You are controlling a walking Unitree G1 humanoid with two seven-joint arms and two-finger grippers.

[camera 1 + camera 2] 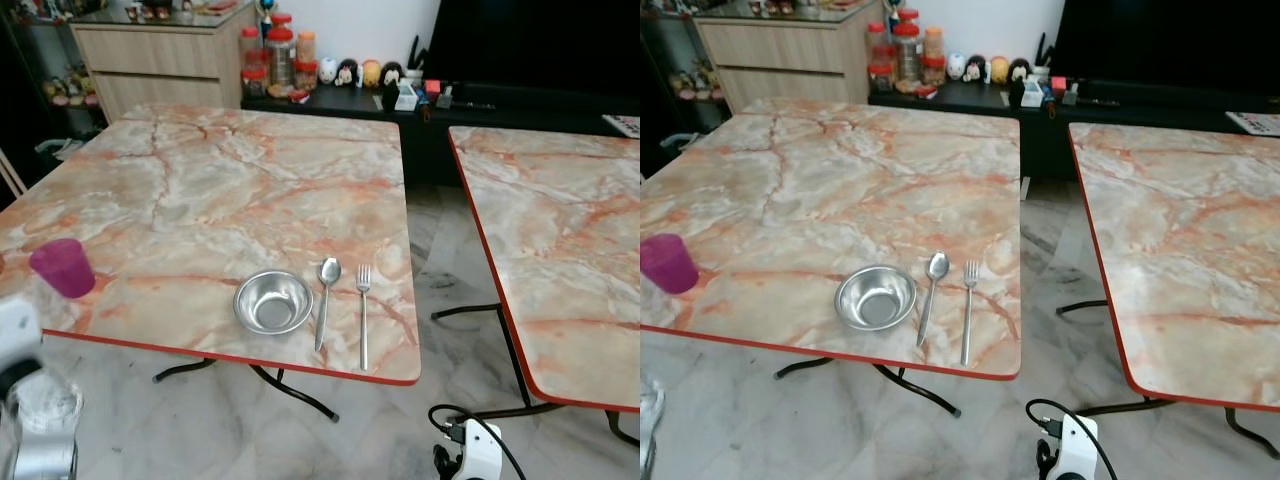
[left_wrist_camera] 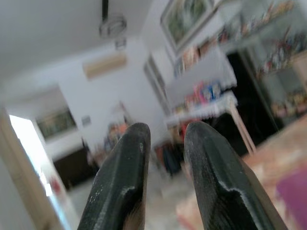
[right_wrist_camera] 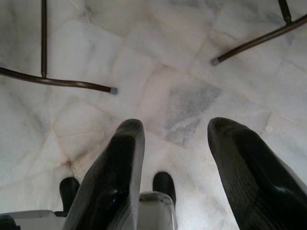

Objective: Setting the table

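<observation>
The cup (image 1: 62, 267) stands alone near the table's (image 1: 200, 190) left edge, well to the left of the bowl (image 1: 272, 301), so the left gripper (image 2: 163, 177), fingers slightly parted and empty, is probably nearer than the spread, floor-pointing right gripper (image 3: 175, 172).

The left hand (image 2: 165, 177) shows two long black fingers (image 2: 122, 182) slightly parted, holding nothing, against a blurred room; a purple plastic cup (image 2: 292, 191) stands on the orange-veined marble tabletop (image 2: 268, 155)
</observation>
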